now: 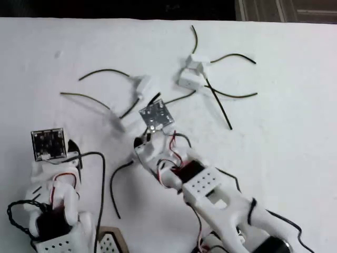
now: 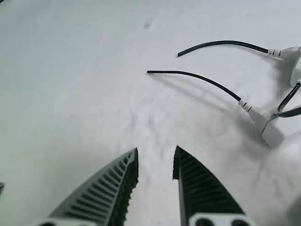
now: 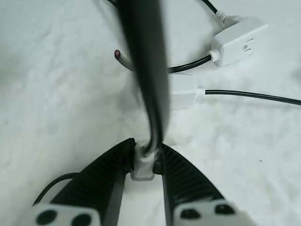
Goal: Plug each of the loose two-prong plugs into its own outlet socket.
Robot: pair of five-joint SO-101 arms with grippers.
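Right wrist view tells most of it: the right fingers [image 3: 106, 176] are clamped on a white plug [image 3: 142, 165], and its black cable [image 3: 148, 70] runs up toward the camera. So I'd call this mid-step, with the plug picked up but not yet seated in anything. Further out on the tabletop [image 3: 56, 94] there's a white socket [image 3: 237, 42] with its slotted face showing. Roughly between it and the held plug lies a second plug [image 3: 184, 96], its lead trailing off sideways. It's just beside the socket's own lead, but I can't tell if they touch.

The left fingers [image 2: 110, 188] are spread apart with nothing between them, hanging over bare tabletop. A loose white piece [image 2: 257, 115] on a cable lies well off to one side in that view, nowhere near being grabbed.

In the high view the right arm sits mid-tabletop, with the white bits and cables scattered just beyond it, and the left arm is parked at the near corner.

For the next move, I reckon the prongs need turning toward the socket face, lining up with the slots, then a straight push. I can't see the prongs from here, so their direction is anyone's guess. The socket is loose too, so it'll probably skid unless the left arm pins it
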